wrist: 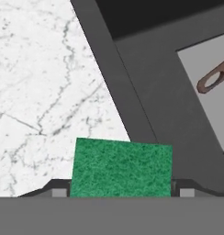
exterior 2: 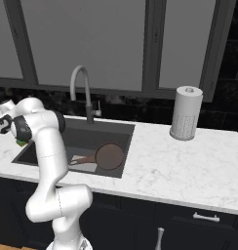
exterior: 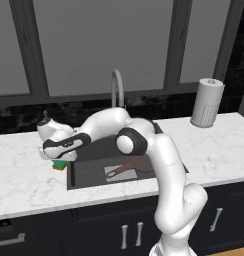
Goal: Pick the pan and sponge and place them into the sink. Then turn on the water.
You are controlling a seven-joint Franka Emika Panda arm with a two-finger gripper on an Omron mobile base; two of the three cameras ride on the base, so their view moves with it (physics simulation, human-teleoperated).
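Marble counter (exterior: 24, 180) – sponge (wrist: 120, 167) between jaws, grip unclear, pan (exterior 2: 109, 156) in sink (exterior: 89, 172).

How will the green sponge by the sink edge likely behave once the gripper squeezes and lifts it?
The sponge looks small and flat, so it is probably light and unlikely to roll. Its rough green top should resist slipping. Being a sponge, it will likely compress somewhat between the fingers of the gripper, which flank it.
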